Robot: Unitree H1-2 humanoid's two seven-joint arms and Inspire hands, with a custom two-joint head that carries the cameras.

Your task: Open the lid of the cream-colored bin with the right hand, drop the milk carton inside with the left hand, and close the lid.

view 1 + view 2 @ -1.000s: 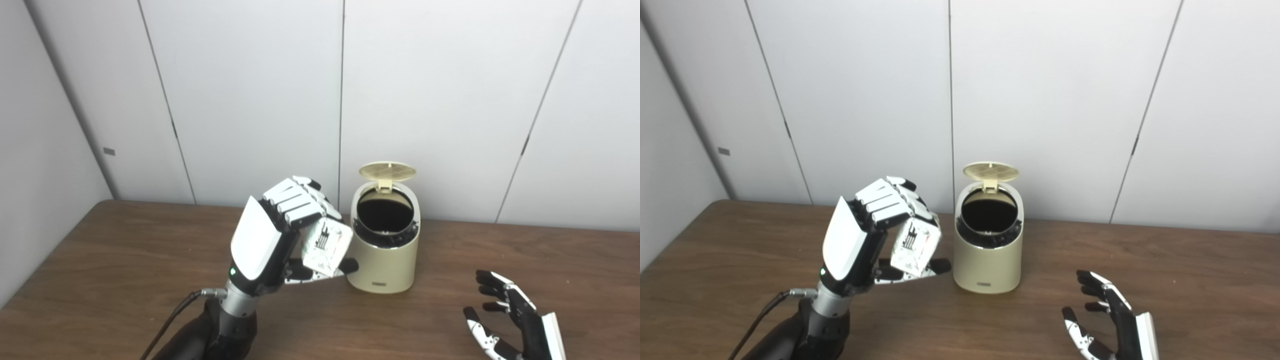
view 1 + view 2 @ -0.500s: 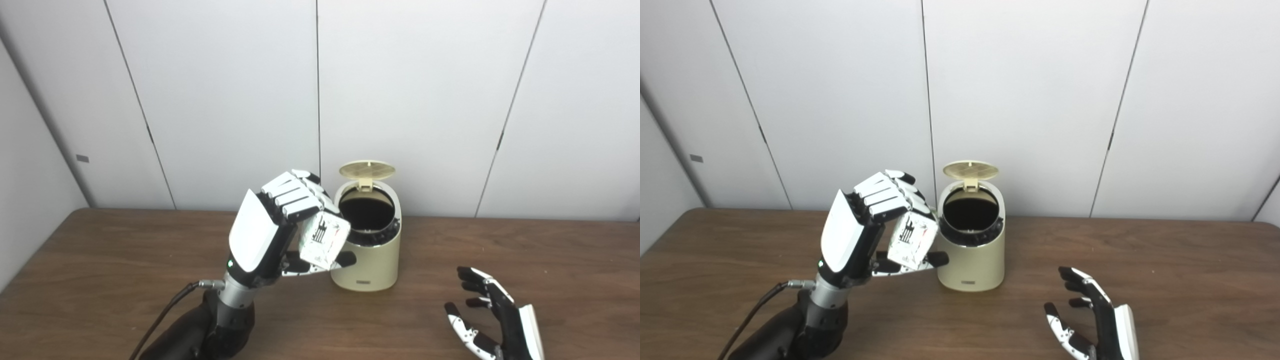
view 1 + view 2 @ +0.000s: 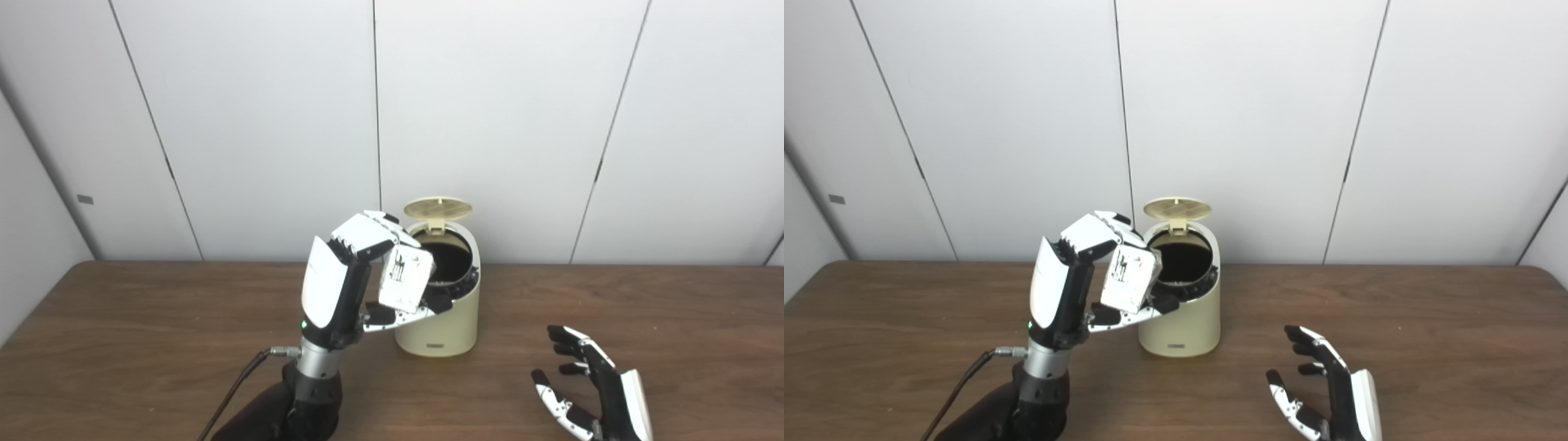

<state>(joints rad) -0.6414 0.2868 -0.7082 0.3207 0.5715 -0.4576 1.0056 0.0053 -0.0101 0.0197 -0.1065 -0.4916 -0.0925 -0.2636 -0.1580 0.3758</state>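
1. Left hand: fingers clamped on milk carton, thumb under it, carton raised at the left rim of the bin, partly overlapping the opening. Held high prob. to clear the rim before release.
2. Lid stands flipped up at the back, so the mouth is free for the drop.
3. Right hand: low, near the table & right of the bin, fingers apart, holding nothing. Likely waiting nearby to shut the lid.
4. Drop not yet done; carton needs more travel over the opening.
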